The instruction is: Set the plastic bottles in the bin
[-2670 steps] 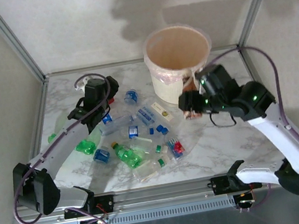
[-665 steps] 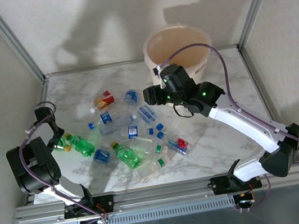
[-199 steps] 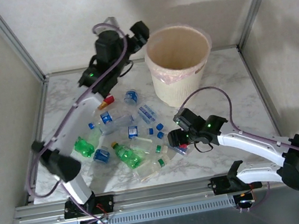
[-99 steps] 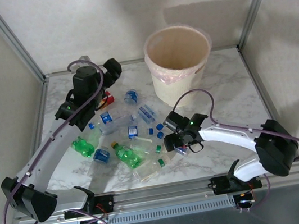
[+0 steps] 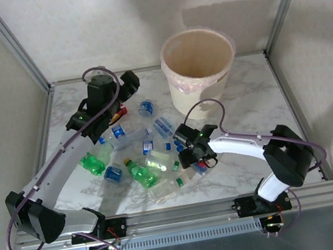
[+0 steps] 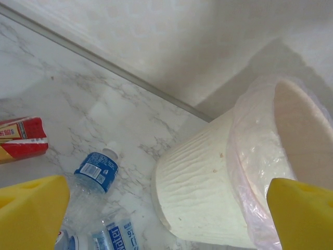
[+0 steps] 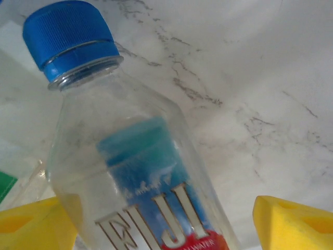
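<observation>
Several crushed plastic bottles lie in a pile on the marble table: green ones (image 5: 142, 174) (image 5: 93, 163), blue-labelled ones (image 5: 145, 108) (image 5: 162, 127) and a red-labelled one (image 5: 118, 112). The cream bin (image 5: 198, 63) with its pinkish liner stands at the back. My left gripper (image 5: 127, 82) hangs open and empty above the pile's back-left, facing the bin (image 6: 208, 192) and a blue-labelled bottle (image 6: 93, 174). My right gripper (image 5: 190, 156) is low at the pile's right edge. It stands open astride a clear blue-capped Fiji bottle (image 7: 130, 172), with a gap at the right fingertip (image 7: 296, 224).
Metal frame posts and pale walls close in the table at the back and sides. A red-and-yellow carton (image 6: 21, 138) lies at the left in the left wrist view. Bare marble (image 5: 246, 106) lies right of the pile, in front of the bin.
My left arm swung down and left from beside the bin's rim to over the pile's back-left. My right gripper shifted slightly left and lower, onto the Fiji bottle.
</observation>
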Tool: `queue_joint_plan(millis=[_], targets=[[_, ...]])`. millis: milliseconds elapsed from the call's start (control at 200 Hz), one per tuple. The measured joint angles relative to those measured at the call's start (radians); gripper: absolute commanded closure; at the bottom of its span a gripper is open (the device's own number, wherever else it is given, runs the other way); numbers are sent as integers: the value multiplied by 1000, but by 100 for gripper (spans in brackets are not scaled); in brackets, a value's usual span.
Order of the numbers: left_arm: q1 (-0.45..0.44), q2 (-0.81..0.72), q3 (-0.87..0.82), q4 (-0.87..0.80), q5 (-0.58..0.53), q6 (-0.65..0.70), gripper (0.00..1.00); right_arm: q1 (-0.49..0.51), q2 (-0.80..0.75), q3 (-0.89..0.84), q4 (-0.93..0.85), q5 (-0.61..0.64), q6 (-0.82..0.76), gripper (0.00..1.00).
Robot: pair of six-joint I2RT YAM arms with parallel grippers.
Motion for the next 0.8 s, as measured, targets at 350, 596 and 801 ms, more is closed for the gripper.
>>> queue_joint_plan(millis=[350, 596, 801], targets=[[0, -3, -63, 7, 48, 1, 4, 0, 91, 7, 13, 37, 9, 29], [0, -5, -79, 5, 54, 5, 4, 2, 79, 7, 16, 52, 39, 41], [1, -6, -104, 13, 55, 9, 4, 19, 19, 23, -22, 81, 79, 45]])
